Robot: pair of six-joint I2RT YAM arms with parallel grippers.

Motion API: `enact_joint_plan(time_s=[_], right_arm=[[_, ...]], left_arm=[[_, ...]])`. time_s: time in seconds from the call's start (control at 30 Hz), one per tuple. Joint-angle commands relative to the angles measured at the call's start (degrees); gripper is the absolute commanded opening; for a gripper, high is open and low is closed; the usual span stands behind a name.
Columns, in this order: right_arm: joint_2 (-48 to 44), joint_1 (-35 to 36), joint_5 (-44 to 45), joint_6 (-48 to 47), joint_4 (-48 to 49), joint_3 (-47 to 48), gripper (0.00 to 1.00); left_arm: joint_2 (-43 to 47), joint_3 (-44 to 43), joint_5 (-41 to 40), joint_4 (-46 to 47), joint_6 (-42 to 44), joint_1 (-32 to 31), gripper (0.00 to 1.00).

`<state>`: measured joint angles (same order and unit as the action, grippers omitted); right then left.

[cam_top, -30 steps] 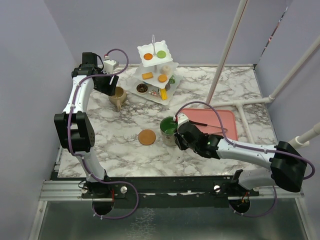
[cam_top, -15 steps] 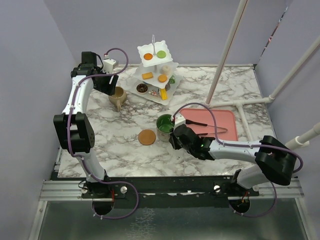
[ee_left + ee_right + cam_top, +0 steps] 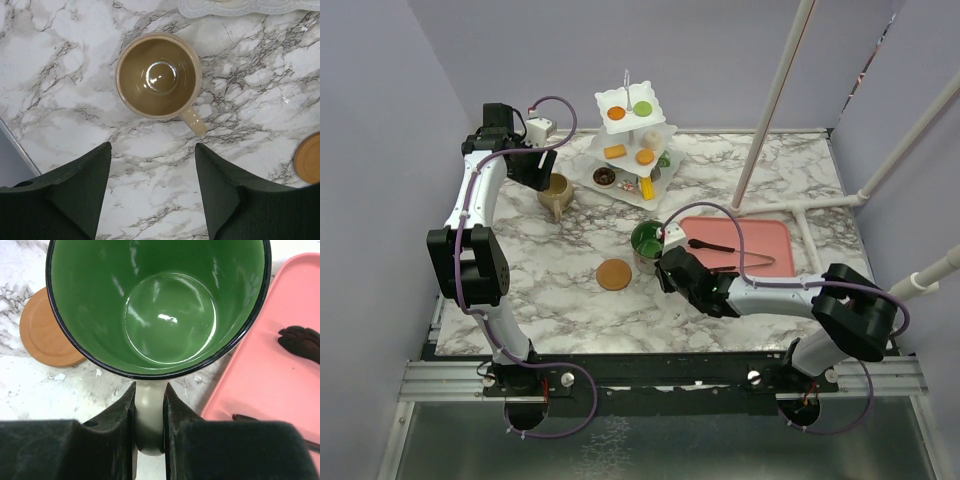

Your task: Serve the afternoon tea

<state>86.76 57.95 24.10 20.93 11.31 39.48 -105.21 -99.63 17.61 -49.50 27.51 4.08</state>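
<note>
My right gripper [image 3: 665, 266] [image 3: 149, 405] is shut on the pale handle of the green-inside mug [image 3: 647, 240] [image 3: 160, 305], which stands upright between a round wooden coaster [image 3: 614, 274] [image 3: 47, 337] and the pink tray. My left gripper [image 3: 542, 172] [image 3: 152, 165] is open and empty, hovering above the beige mug [image 3: 556, 193] [image 3: 159, 76], whose handle points toward my fingers. The white three-tier stand [image 3: 632, 150] at the back holds several toy pastries. The coaster also shows in the left wrist view [image 3: 307, 159]. I see only one coaster.
A pink tray [image 3: 772, 235] [image 3: 265, 385] lies right of the green mug, with black tongs [image 3: 730, 256] [image 3: 300, 340] on it. White poles [image 3: 775, 100] rise at the back right. Purple walls close in the marble table [image 3: 550, 300].
My right gripper has carried the green-inside mug back and to the left, toward the table's middle. The left arm has not moved.
</note>
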Motion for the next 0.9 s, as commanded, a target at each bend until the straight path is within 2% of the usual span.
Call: enact_joint_plan(time_s=[0.0,0.23,0.33,0.37,0.57,0.67,0.87], right_arm=[[4.21,-1.04,3.5,-3.16,-6.15,1.86,0.01],[8.99,-3.73,3.07,-3.6,-7.9,5.63,0.04],[5.59,-3.73,3.28,-2.9,-6.02,3.69,0.22],[4.77,-3.75,3.4,-3.22,-5.39,2.99,0.25],[-0.98,-3.74,4.65,-4.15,-6.92,4.33,0.69],[-4.6,-3.73,3.7,-4.65,-6.96,4.66,0.99],[-10.25,-3.66,2.17,-7.53,-8.52,9.03,1.0]], left_arm=[[0.45,-1.82,0.56,-1.65,0.36,0.44,0.7],[-1.66,-3.63,0.67,-2.39,0.27,1.23,0.74],[-3.52,-6.08,0.59,-3.48,0.1,1.91,0.74],[-4.02,-6.75,0.58,-3.58,-0.03,2.02,0.74],[-7.83,-9.17,1.64,-3.43,-2.13,2.08,0.73],[-10.29,-9.75,2.65,-2.82,-4.1,2.08,0.71],[-14.43,-11.37,2.19,-1.24,-6.38,2.08,0.68]])
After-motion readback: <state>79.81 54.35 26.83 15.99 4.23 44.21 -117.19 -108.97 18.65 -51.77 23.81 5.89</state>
